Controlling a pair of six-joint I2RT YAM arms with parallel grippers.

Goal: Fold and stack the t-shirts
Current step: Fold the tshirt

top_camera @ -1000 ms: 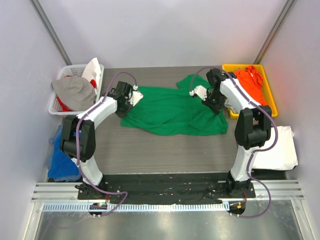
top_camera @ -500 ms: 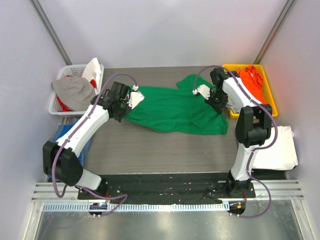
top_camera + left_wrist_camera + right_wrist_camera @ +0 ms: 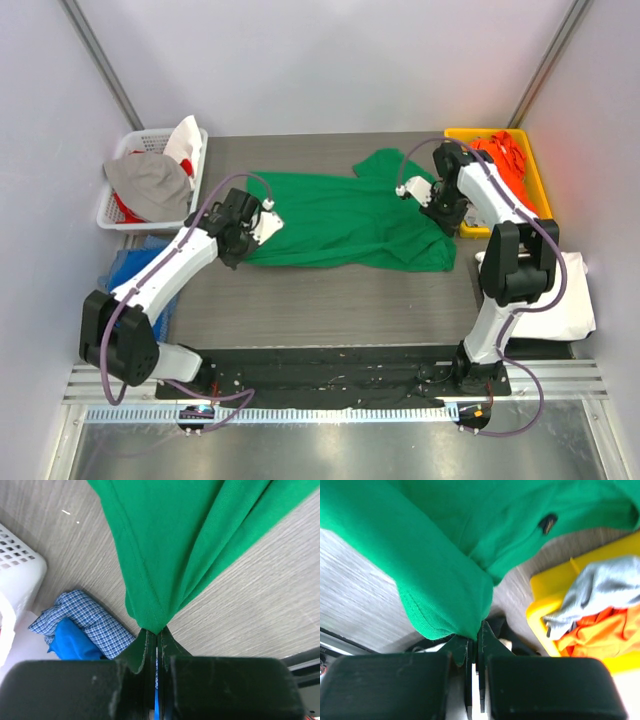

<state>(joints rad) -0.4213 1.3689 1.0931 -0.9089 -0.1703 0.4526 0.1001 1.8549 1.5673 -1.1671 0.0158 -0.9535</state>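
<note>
Pinching green t-shirt (image 3: 340, 220): left claw (image 3: 156, 634), right claw (image 3: 476, 631); gripped edges hidden.

On my gray wood-grain table (image 3: 330, 298) I see 1 green t-shirt (image 3: 340, 220) spread across the middle and 1 yellow bin (image 3: 537, 188) at its far right corner.

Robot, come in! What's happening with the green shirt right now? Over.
Left gripper shut on green t-shirt, left edge; right gripper shut on right edge. Shirt stretched between them, unfolded. Yellow bin close beside right gripper.
</note>
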